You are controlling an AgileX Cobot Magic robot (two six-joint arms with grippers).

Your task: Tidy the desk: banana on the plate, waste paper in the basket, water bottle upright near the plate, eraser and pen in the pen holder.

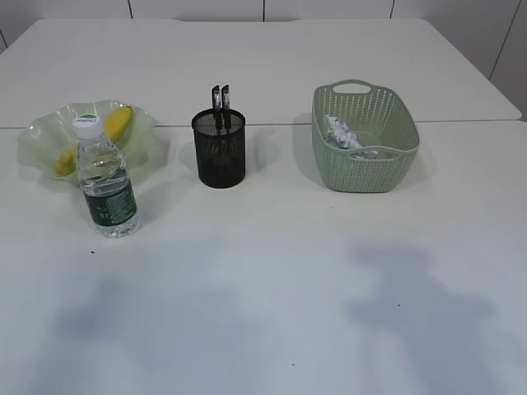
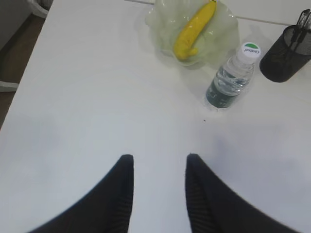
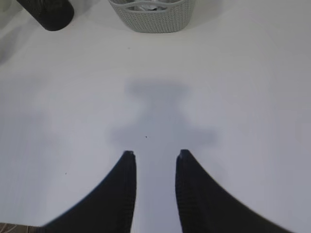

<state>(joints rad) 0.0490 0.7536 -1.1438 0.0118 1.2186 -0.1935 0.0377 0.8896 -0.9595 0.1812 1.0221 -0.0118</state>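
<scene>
On a white table stand three containers and one bottle. Far left, a pale green wavy plate holds one banana. Just in front, an upright water bottle partly hides it. At centre, a black mesh pen holder holds two dark pens; an eraser cannot be made out. Right, a green basket contains crumpled waste paper. Nearer, the left gripper and right gripper hover with jaws apart, holding nothing.
</scene>
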